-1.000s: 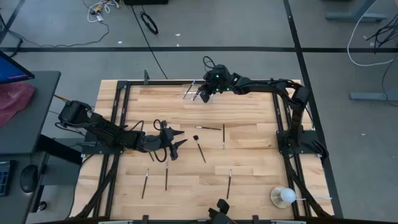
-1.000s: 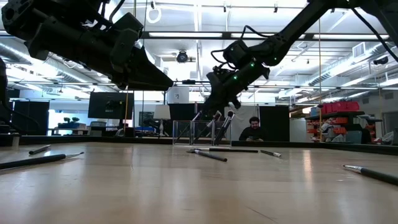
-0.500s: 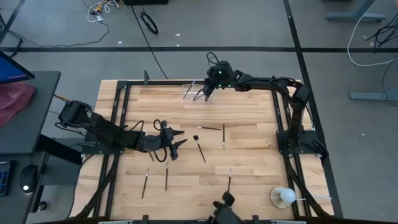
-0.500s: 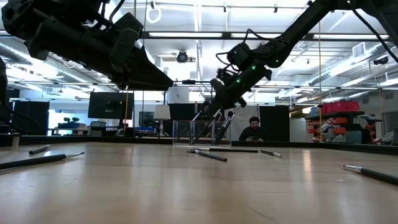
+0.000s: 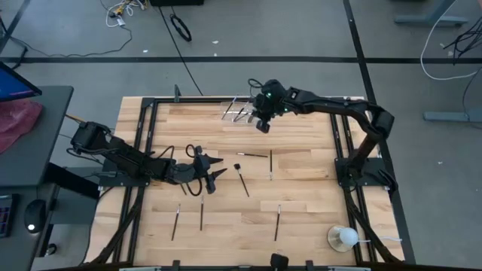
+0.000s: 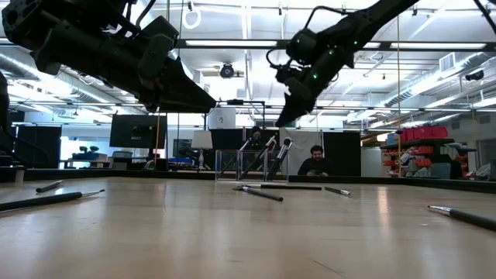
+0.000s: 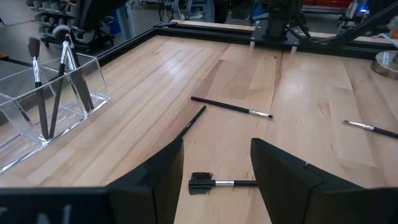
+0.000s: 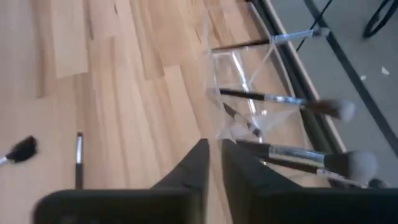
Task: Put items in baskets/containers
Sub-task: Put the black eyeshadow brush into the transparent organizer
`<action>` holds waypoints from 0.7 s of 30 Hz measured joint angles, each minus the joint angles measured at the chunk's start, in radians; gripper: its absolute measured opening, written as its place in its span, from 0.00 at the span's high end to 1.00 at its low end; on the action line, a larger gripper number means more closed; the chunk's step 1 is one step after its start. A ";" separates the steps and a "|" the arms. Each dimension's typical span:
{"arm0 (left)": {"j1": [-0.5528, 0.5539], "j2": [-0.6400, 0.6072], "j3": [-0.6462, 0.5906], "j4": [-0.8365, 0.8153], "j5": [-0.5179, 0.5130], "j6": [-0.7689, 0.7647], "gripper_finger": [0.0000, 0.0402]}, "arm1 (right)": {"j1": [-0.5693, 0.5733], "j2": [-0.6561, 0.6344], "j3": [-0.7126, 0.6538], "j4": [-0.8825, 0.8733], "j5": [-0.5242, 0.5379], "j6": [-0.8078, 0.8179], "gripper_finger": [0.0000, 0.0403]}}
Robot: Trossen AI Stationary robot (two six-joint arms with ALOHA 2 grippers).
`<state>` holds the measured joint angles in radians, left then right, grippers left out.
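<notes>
The clear plastic holder [image 5: 236, 113] stands near the table's far edge, with several brushes leaning inside it [image 8: 283, 99] [image 7: 46, 99]. More thin black brushes lie flat on the wood: two near the middle [image 5: 252, 155] [image 5: 271, 165], one with a dark tuft head [image 5: 242, 178], and three toward the near edge [image 5: 201, 215] [image 5: 175, 223] [image 5: 277, 222]. My right gripper [image 5: 262, 122] [image 6: 285, 116] hovers above and just right of the holder, empty, its fingers [image 8: 193, 171] a narrow gap apart. My left gripper [image 5: 213, 175] [image 7: 217, 168] hangs partly open above the table, the tufted brush [image 7: 214, 183] lying before it.
A white round object on a clear base [image 5: 343, 238] sits at the table's near right corner. A black frame [image 5: 151, 113] runs around the wooden top. A person [image 6: 314, 160] sits in the room beyond the far edge. Bare wood [image 5: 301, 181] lies between the scattered brushes.
My right gripper has risen from the holder's top and drawn off toward the table's right. One more brush now leans in the holder where its fingers were. The left arm has kept still.
</notes>
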<state>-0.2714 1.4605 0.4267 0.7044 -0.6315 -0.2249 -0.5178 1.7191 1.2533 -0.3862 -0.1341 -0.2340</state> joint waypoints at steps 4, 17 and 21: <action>0.000 0.000 0.000 0.000 0.000 0.000 0.52 | -0.014 0.054 0.000 0.057 -0.001 -0.004 0.99; 0.000 0.000 0.000 -0.002 -0.003 0.001 0.52 | -0.032 0.096 -0.001 0.377 0.287 0.018 0.98; 0.000 0.000 0.000 -0.009 -0.003 0.000 0.52 | 0.028 0.066 -0.001 0.340 0.252 0.012 0.98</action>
<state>-0.2714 1.4605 0.4271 0.6957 -0.6346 -0.2245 -0.4898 1.7855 1.2522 -0.0457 0.1175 -0.2222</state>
